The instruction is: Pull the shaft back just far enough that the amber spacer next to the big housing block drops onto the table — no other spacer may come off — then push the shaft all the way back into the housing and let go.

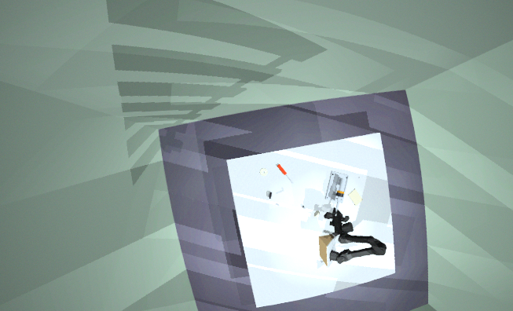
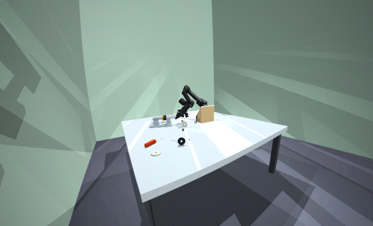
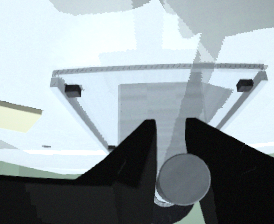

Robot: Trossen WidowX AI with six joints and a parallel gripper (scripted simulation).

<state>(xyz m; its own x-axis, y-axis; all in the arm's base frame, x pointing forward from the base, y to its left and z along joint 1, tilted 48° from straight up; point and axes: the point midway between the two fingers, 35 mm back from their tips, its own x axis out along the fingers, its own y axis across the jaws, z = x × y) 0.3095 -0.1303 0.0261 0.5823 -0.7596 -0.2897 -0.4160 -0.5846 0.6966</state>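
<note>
The grey housing block [image 1: 336, 181] [image 2: 157, 118] stands on a base plate [image 2: 160, 126] [image 3: 158, 67]. The amber spacer [image 1: 342, 192] [image 2: 163, 117] sits around the shaft line beside the block, with a black spacer [image 1: 339, 195] [image 2: 165, 117] next to it on the gripper side. The shaft [image 2: 172, 116] runs out towards the arm; its round grey end face [image 3: 184, 179] shows in the wrist view. My gripper [image 1: 336, 210] [image 2: 176, 117] [image 3: 170, 128] is shut on the shaft near this outer end. Whether the amber spacer touches the block, and any gap between spacers, is too small to tell.
A tan block [image 1: 324, 249] [image 2: 208, 114] stands near the arm's base. A pale yellow pad [image 1: 355, 196] [image 3: 13, 117] lies beside the base plate. Farther off lie a red screwdriver [image 1: 281, 170] [image 2: 150, 143], a cream disc [image 1: 263, 170] [image 2: 156, 153] and a black ring [image 1: 269, 195] [image 2: 178, 141].
</note>
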